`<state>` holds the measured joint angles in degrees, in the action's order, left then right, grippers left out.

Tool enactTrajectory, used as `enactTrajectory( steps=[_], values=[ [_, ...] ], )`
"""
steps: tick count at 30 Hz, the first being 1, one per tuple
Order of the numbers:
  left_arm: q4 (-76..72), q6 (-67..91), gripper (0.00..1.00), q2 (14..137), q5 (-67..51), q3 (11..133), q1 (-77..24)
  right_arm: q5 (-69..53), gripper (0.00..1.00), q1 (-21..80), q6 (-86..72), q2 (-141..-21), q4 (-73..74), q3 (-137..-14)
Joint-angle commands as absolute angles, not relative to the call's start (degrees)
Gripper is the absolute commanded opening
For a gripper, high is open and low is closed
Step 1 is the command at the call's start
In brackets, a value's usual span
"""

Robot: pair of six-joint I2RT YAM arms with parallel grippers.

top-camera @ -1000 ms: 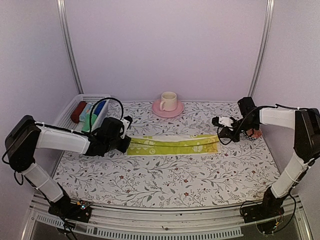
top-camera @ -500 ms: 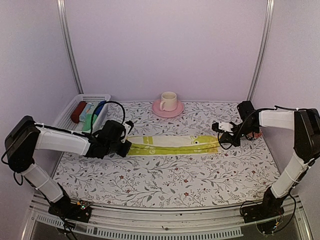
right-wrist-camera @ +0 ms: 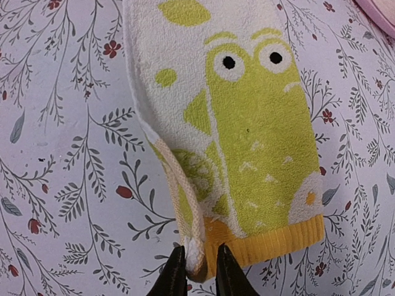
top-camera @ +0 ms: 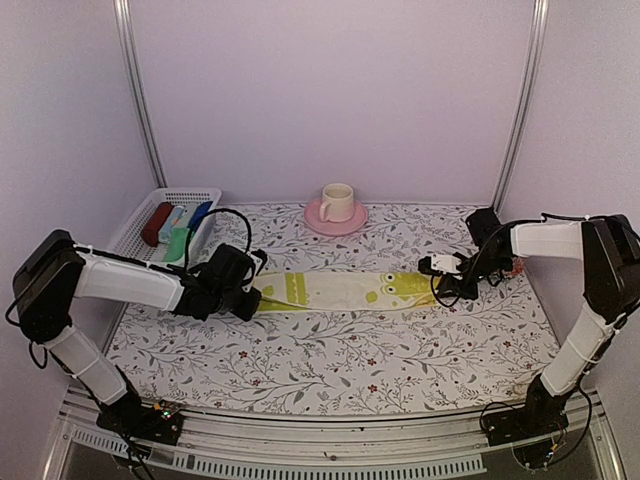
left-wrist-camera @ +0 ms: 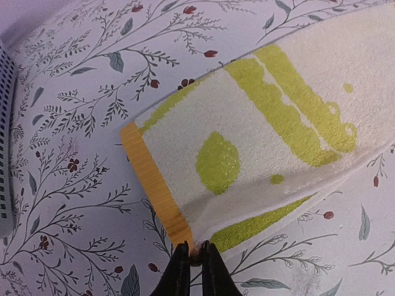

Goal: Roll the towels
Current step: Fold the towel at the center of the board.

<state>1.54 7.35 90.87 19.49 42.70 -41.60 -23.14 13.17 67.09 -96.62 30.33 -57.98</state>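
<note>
While the pale yellow terry towel with green printed marks (top-camera: pixel 340 291) is lying folded into a long narrow strip on the leaf-patterned tablecloth (top-camera: pixel 330 370), its long axis is running from 9 o'clock to 3 o'clock in the overhead view, with one arm sitting at each short end. The left gripper (top-camera: pixel 252 297) is meeting the 9 o'clock end at the near corner of the orange-yellow hem band (left-wrist-camera: pixel 154 185), and in its wrist view the strip is stretching away toward 1 o'clock. Its jaws are standing almost together with that corner between the tips; whether they are truly pinching it, I cannot tell. The right gripper (top-camera: pixel 441 288) is sitting at the 3 o'clock end, its jaws standing slightly apart around the towel's folded-over edge (right-wrist-camera: pixel 182 197) and hem corner, and a real grip is not showing either way. Each arm is equally near its own end, so I am judging that rolling is going to start at one short hem and travel along the strip. A cream cup on a pink saucer (top-camera: pixel 337 200) is standing well apart at 12 o'clock.
</note>
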Motion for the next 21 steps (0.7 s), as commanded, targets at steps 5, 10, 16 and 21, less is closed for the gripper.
enactTrajectory(
  steps=[5,10,16,21],
  values=[
    [4.5,9.5,0.23,92.3,17.9,45.0,-42.5,-20.7,0.26,13.4,67.5,-96.5,34.1,-57.8],
    [4.9,10.2,0.28,89.2,18.8,44.4,-42.5,-19.9,0.37,13.5,67.9,-95.6,36.4,-58.6],
    [4.8,9.4,0.33,87.1,21.7,46.1,-41.3,-19.4,0.56,13.1,68.1,-94.0,41.3,-62.0],
    [3.6,8.5,0.34,89.2,21.0,49.0,-39.9,-19.9,0.64,12.7,63.1,-95.0,42.0,-67.9]
  ],
)
